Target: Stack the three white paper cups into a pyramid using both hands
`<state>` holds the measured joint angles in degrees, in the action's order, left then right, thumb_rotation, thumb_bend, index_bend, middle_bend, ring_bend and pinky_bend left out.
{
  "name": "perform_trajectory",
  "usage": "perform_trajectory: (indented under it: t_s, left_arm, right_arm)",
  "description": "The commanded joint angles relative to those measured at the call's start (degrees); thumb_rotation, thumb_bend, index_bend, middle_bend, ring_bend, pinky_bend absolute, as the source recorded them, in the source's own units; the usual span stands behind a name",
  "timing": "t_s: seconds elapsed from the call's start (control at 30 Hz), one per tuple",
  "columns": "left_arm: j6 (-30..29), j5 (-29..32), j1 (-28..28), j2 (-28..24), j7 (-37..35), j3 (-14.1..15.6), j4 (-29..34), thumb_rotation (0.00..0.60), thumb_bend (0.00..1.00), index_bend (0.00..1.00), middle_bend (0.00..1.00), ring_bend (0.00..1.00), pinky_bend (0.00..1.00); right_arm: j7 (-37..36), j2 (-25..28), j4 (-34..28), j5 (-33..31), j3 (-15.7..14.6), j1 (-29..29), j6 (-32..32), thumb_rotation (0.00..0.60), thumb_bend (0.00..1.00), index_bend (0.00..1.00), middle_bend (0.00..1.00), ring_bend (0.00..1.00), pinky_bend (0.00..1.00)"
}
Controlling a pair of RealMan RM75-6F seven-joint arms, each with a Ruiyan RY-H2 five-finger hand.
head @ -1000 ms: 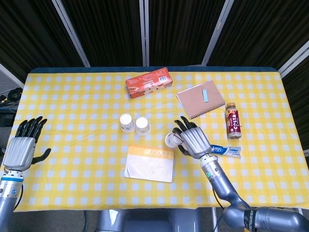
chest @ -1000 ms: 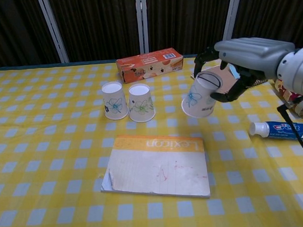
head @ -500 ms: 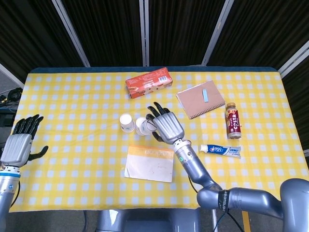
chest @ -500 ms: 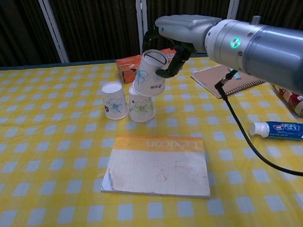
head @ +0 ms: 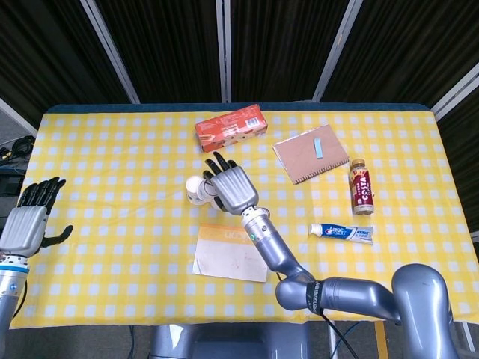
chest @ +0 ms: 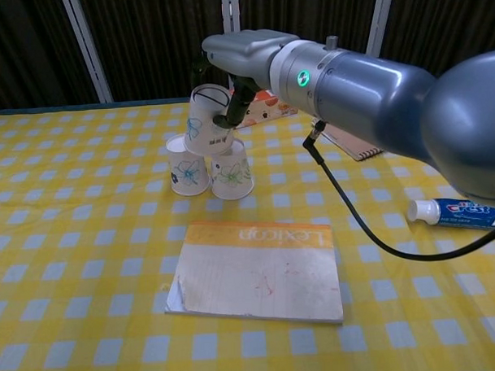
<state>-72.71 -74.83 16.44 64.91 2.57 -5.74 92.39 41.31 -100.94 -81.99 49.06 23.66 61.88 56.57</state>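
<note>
Held cup (chest: pixel 206 120) above two cups (chest: pixel 209 168)

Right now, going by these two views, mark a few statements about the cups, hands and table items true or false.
1. The right hand holds a cup above the two standing cups. True.
2. The held cup is upright. False: it is tilted.
3. The left hand holds a cup. False: it holds nothing, near the table's left edge.
4. The toothpaste lies right of the notepad. True.
5. The bottle lies on the notebook. False: it is beside it.
</note>
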Motion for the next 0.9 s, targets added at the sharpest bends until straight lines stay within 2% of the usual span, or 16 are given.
perform_trajectory:
  t_s: [0.03,0.43,0.77,0.9]
  left_arm:
    - [0.3,0.3,0.0,-0.1,-0.4,-0.2,-0.3,0.6,0.31,0.0,0.0,0.0,0.0]
    - [1.8,0.9,0.4,-0.4,-1.1,-0.3,-0.6,0.6,0.31,0.0,0.0,0.0,0.0]
    - [1.9,0.8,0.3,-0.5,-0.9,-0.3,-0.3,0.6,0.31,0.0,0.0,0.0,0.0]
    - [1.8,0.8,0.2,-0.5,-0.9,-0.3,-0.2,0.6,0.31,0.0,0.0,0.0,0.0]
  right_arm:
    - [-0.6,-1.5,2.9,0.1,0.1,1.7,-0.5,0.6,0.31,0.45,0.15,0.0,0.28]
    - [-0.1,-3.0,6.8,-1.5,-0.9,4.3,-1.0,0.6,0.3,0.44,0.14,0.0,0.26]
    - [1.6,-2.9,5.6,-3.5,-1.6,5.2,0.0,0.6,0.24,0.25,0.07,0.0,0.23]
    - [1.9,-2.8,4.8,-3.6,-1.6,5.4,0.9,0.6,0.23,0.23,0.06,0.0,0.23]
